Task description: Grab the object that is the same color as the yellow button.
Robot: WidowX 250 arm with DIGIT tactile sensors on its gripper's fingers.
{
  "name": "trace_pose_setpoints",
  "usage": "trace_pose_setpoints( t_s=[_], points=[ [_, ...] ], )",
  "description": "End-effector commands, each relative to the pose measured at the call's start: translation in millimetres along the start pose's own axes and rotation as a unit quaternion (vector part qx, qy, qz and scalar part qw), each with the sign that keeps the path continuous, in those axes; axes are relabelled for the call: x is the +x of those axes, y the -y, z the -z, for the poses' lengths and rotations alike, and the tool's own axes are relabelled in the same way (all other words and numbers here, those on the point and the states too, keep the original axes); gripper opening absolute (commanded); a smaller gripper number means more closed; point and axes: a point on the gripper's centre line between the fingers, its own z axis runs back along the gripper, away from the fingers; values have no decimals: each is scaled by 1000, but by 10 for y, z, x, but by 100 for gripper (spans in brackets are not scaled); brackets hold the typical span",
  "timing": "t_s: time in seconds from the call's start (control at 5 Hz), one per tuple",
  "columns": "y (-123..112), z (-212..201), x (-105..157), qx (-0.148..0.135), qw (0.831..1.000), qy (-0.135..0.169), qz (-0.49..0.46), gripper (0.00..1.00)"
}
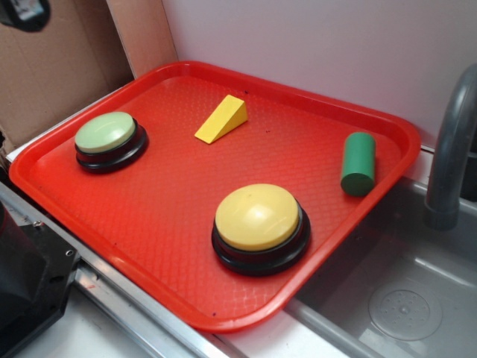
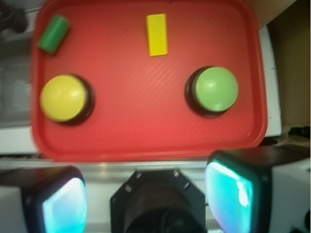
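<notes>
Overhead | tool wide apart (holding nothing), off tray edge | yellow wedge far side.

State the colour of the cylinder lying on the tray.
Green; the cylinder shows best in the exterior view.

Yellow wedge lies flat, well apart from yellow button

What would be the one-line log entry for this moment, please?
target: yellow wedge block on red tray, untouched | reference: yellow button | gripper: open, off the tray's near edge | holding: nothing
</notes>
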Motion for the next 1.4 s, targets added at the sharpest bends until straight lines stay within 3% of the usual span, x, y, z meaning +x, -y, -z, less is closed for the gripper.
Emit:
trace_pose_setpoints(
  t_s=[0.0, 0.2, 0.6, 0.8, 1.2],
  points=[
    [-110, 527, 764, 81, 995, 57, 11, 100],
    [-101, 924, 1168, 74, 994, 78, 4, 100],
    [-75, 1353, 1533, 42, 990, 129, 26, 100],
    [-157, 1569, 1581, 28, 992, 124, 11, 100],
    [-300, 1870, 1616, 30, 995, 99, 1, 100]
  ],
)
